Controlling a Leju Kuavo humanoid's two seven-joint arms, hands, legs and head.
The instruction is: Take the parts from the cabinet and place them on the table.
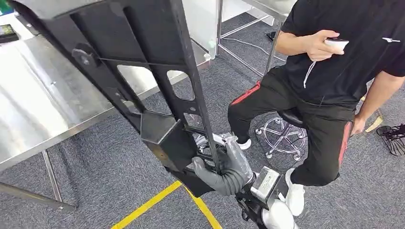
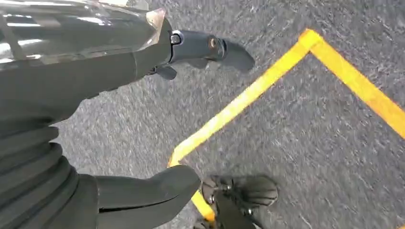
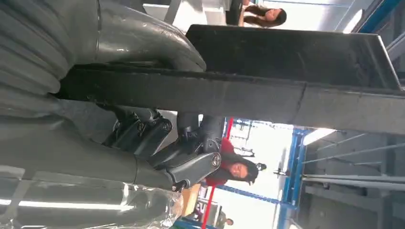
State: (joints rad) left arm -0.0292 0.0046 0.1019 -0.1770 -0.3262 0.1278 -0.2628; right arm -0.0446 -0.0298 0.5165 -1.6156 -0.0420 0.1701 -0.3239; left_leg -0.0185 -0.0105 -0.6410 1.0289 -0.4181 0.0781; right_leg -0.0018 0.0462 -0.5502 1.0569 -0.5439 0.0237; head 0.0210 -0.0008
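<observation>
Only the right hand [image 1: 224, 169] grips an unlabelled black part [image 1: 143, 81].

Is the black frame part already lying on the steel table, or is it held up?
Held up. The right hand grips the black frame part at its lower end, tilted beside the steel table.

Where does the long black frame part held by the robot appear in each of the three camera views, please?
Head view: black frame part runs from top left down to the right hand gripping it.
Left wrist view: not in it.
Right wrist view: a dark bar across the middle.
Shared landmark: the right hand.
</observation>
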